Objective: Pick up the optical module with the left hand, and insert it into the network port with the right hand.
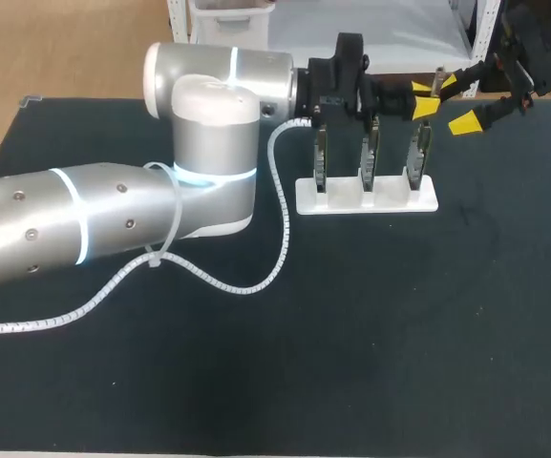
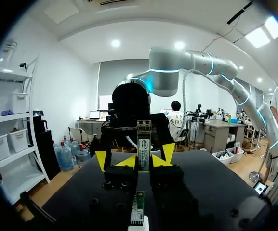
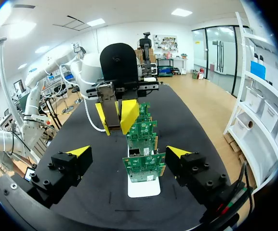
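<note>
**While the left gripper [image 2: 143,161] has the module [image 2: 143,144]: pickup done, insertion open**

Though it is lifted, the module is not yet handed over. It stands upright, clamped between the left gripper's yellow tips, in the upper right of the head view, raised over the row of boards.

Right gripper [image 3: 128,154]: fingers wide apart, nothing in them, facing the module.

Left to do, by my judgement: transfer to the right, then seating in a port. Ports too small to make out.

Count: 1 module, 3 boards [image 1: 369,157], 1 white stand [image 1: 366,200], 2 grippers.
</note>
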Tool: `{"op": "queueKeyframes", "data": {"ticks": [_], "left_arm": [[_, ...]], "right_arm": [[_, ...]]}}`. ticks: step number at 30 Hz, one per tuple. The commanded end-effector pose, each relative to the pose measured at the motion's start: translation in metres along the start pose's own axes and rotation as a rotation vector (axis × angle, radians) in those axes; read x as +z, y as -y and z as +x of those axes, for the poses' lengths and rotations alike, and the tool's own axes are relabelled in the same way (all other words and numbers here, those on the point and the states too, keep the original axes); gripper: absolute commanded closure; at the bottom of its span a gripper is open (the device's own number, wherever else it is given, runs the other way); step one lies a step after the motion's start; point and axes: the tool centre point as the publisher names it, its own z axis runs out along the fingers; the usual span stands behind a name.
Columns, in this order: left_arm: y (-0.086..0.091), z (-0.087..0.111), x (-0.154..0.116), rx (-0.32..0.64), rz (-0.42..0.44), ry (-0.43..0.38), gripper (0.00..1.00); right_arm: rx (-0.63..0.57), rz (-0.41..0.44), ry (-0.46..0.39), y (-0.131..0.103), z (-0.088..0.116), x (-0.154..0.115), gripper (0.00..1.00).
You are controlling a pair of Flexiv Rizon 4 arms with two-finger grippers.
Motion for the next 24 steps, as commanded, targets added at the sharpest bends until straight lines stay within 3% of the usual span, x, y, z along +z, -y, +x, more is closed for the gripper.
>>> {"op": "queueKeyframes", "data": {"ticks": [1,24], "left_arm": [[0.0000,-0.0014,-0.0036,0.002,-0.017,-0.001,1.00],[0.0038,0.0075,0.0017,-0.016,0.006,-0.002,1.00]], "right_arm": [[-0.001,0.005,-0.001,-0.0020,-0.0001,0.0003,0.00],[-0.001,0.005,-0.001,-0.0020,-0.0001,0.0003,0.00]]}}
